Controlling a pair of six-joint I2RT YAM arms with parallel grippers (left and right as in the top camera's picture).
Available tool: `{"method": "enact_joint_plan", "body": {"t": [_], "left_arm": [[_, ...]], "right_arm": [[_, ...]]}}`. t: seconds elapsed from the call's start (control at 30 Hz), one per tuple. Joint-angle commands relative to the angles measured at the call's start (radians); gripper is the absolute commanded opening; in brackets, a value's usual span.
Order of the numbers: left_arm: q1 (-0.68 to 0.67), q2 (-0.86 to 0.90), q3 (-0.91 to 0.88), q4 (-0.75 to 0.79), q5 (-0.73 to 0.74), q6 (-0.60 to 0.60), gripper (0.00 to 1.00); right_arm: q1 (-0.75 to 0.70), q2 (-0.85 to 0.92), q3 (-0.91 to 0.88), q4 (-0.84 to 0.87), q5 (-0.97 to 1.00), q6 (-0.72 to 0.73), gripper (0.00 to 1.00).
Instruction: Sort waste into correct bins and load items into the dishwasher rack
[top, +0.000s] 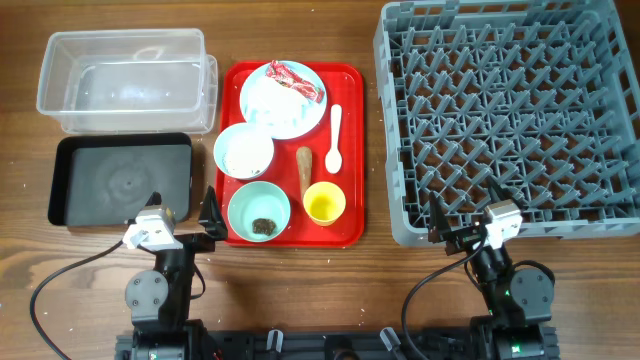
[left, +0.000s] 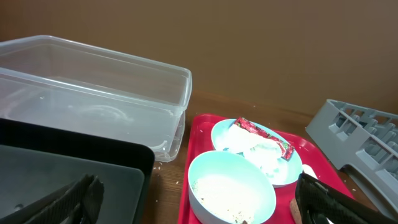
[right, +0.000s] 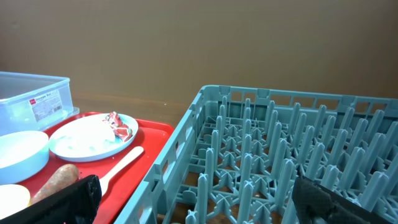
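The left tool and right tool flank the tray, both released. Sorting seems unstarted; the next move is probably grasping the wrapper.

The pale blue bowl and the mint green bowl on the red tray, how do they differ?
The pale-blue bowl holds white rice grains; the mint-green bowl holds one small dark-brown lump. The pale-blue bowl sits mid-tray; the mint-green bowl sits at the edge nearest the robot and looks slightly wider. Both stand upright on the red tray.
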Motion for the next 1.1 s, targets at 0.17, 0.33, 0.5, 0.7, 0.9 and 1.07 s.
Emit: {"method": "enact_joint_plan", "body": {"t": [0.17, 0.33, 0.5, 0.7, 0.9, 1.07], "left_arm": [[-0.006, 0.002, -0.003, -0.008, -0.002, -0.005, 1.00], [-0.006, 0.002, -0.003, -0.007, -0.003, -0.005, 1.00], [-0.006, 0.002, -0.003, -0.004, 0.017, -0.006, 1.00], [-0.006, 0.002, -0.003, 0.000, 0.016, -0.005, 1.00], [-0.006, 0.002, -0.003, 0.063, 0.016, -0.005, 1.00], [-0.006, 0.019, 0.034, 0.067, 0.016, -0.005, 1.00]], "right_arm": [[0.004, -0.008, -0.002, 0.006, 0.005, -0.012, 0.99], [0.004, -0.008, -0.001, 0.023, -0.002, 0.016, 1.00], [0.004, -0.008, -0.001, 0.036, 0.005, 0.016, 1.00], [0.004, -0.008, 0.016, 0.062, 0.010, 0.014, 1.00], [0.003, 0.016, 0.063, 0.062, 0.044, 0.003, 1.00], [0.003, 0.108, 0.141, 0.061, 0.044, -0.041, 1.00]]}}
